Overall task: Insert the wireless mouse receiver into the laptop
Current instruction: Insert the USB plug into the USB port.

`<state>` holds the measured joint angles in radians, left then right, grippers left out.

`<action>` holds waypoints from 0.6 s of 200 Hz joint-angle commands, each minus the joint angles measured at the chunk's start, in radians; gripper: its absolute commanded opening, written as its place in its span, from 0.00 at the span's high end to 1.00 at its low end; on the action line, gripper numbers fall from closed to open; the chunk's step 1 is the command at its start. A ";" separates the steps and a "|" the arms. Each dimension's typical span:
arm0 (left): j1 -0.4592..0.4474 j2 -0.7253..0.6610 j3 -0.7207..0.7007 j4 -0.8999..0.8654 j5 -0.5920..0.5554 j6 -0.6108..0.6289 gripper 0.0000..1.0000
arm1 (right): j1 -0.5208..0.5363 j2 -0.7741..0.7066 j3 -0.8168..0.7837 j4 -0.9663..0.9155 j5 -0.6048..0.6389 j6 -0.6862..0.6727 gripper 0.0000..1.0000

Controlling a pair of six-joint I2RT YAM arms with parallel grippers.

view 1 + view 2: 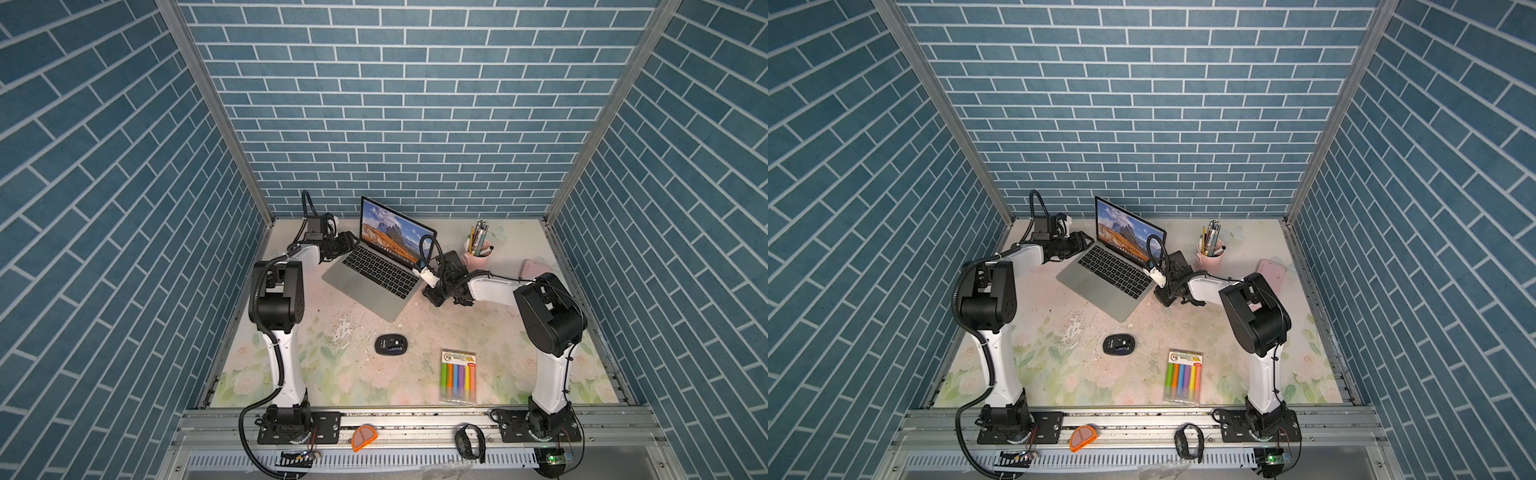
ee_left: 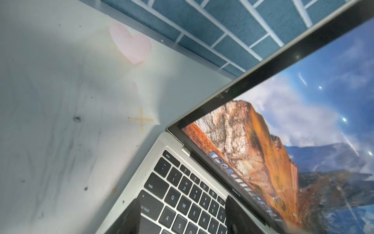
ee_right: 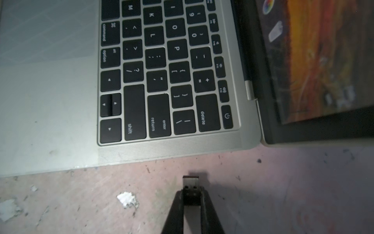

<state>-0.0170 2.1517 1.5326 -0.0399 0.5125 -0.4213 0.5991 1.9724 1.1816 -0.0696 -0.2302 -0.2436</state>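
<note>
Obs: left gripper (image 2: 182,204) has its jaws about half apart with nothing between them. Its fingers (image 2: 131,218) hover over the left rear corner of the laptop (image 1: 376,272), above the caps-lock and Q keys; cannot tell whether they touch. Laptop lid is up and the display is lit. Right gripper (image 3: 191,197) is clamped on the wireless mouse receiver (image 3: 190,182). The metal plug points at the laptop's right side edge, level with backslash/delete, with a strip of bare table (image 3: 283,192) between them.
</note>
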 commanded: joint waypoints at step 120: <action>0.023 0.207 0.211 -0.255 0.083 0.073 0.34 | 0.001 0.071 0.079 -0.033 -0.021 -0.013 0.89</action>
<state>0.0063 2.3150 1.7084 -0.2108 0.5720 -0.3805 0.5991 2.0148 1.2373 -0.0734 -0.2344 -0.2436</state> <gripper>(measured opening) 0.660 0.140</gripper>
